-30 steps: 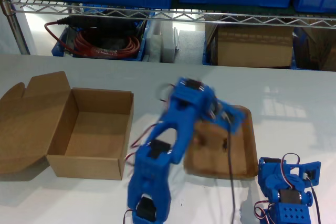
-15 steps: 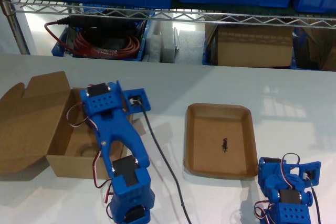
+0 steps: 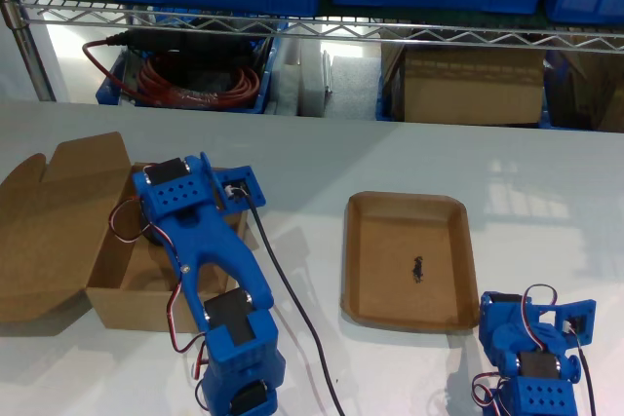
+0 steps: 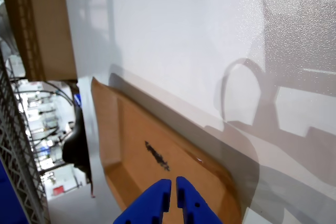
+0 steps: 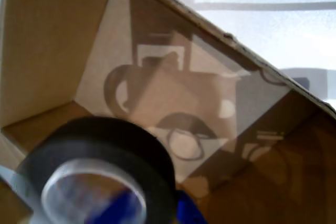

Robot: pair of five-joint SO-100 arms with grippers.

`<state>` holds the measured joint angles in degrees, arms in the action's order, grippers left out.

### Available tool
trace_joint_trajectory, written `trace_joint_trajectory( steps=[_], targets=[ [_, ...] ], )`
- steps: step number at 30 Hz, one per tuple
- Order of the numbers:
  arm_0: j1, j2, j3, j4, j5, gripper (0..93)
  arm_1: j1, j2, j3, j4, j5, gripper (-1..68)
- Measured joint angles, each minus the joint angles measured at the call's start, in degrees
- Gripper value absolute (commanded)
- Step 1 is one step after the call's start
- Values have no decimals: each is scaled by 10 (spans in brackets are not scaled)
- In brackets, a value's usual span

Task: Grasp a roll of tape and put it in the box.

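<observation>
My second tool (image 5: 157, 213) reaches down inside the box (image 3: 210, 311), clamped on the roll of tape (image 5: 100, 174). I'd lower slightly, clear of the walls, then let go. My first tool (image 4: 172, 195) is closed, empty.

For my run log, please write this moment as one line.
second gripper: holds roll of tape above box | first gripper: shut, by tray

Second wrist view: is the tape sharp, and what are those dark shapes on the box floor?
Second wrist view: the roll of tape is close and blurred; the dark shapes on the box floor are shadows cast in hard light. Exterior view: sharp, with glare on the table.
</observation>
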<state>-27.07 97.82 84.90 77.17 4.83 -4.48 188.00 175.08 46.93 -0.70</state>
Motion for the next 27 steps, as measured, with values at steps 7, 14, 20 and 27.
trace_joint_trajectory(
  steps=[7,14,20,27],
  targets=[
    [0,0,0,0,0,358,0,0,0,0,0,3],
    [16,4,0,0,0,291,0,0,0,0,0,3],
    [130,130,83,-92,-11,0,0,0,0,0,0,3],
    [305,495,485,-396,-76,0,0,0,0,0,0,3]
  ],
)
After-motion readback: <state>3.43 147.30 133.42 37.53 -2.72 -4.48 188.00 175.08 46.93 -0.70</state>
